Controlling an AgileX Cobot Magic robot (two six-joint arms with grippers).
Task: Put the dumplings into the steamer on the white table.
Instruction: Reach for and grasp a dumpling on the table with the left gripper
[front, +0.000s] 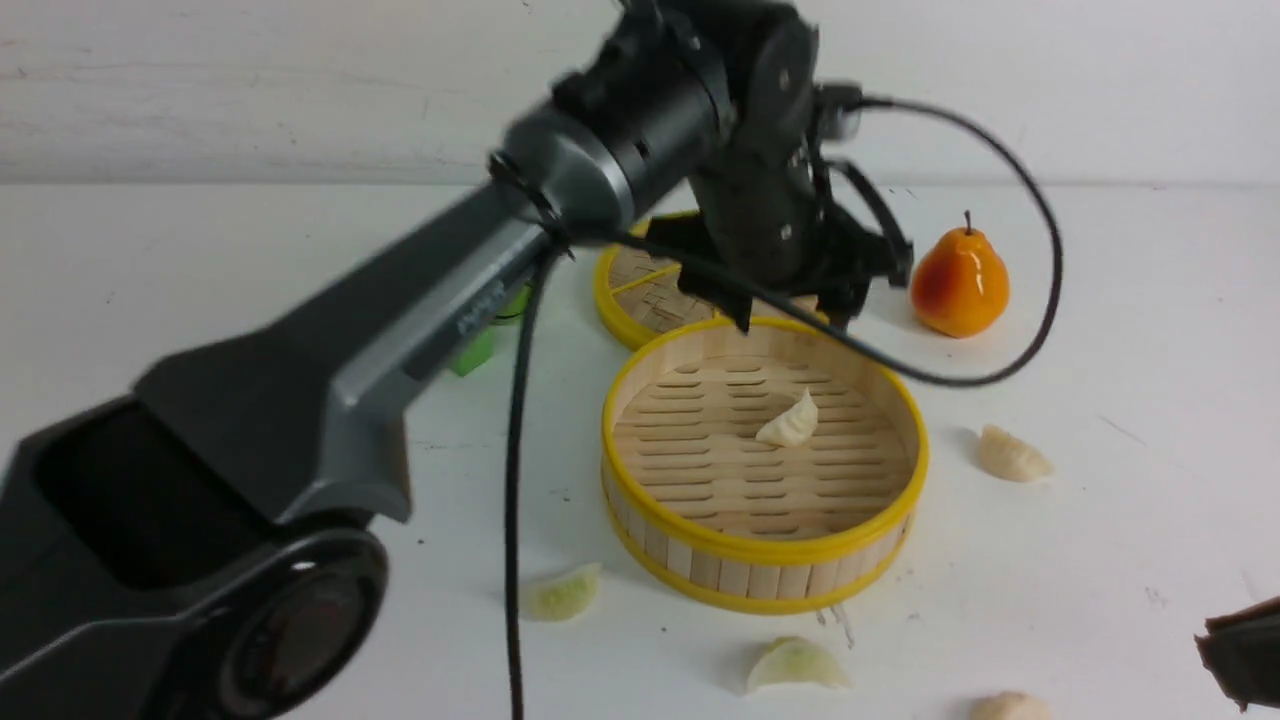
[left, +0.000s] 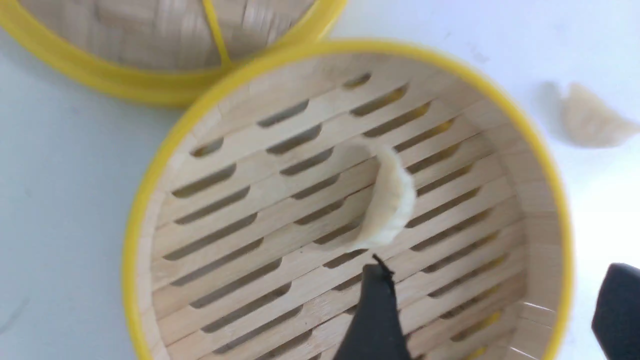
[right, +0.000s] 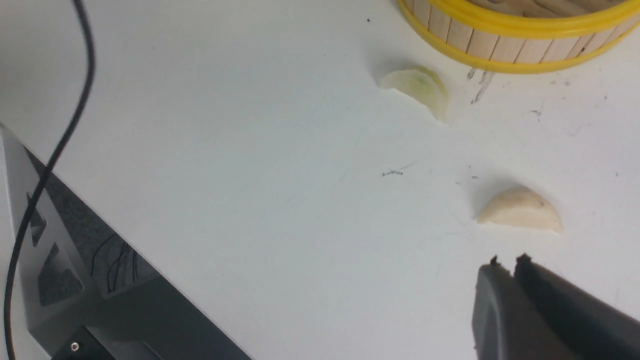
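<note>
Round bamboo-slat steamer (front: 765, 545), yellow rims, on white desk (front: 1150, 400); one pleated cream dumpling (front: 788, 420) lies on its slotted floor. Left fingers (left: 375, 315) spread wide above it, empty. Right wrist view shows right fingers (right: 500, 305): pressed together, empty, near another cream dumpling (right: 520, 212).

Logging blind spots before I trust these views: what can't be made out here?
- Front view: green object, mostly behind the left arm, unidentifiable.
- Front view: lid, partly behind that arm's wrist.
- Front view: nearest dumpling, cut by the bottom edge.
</note>
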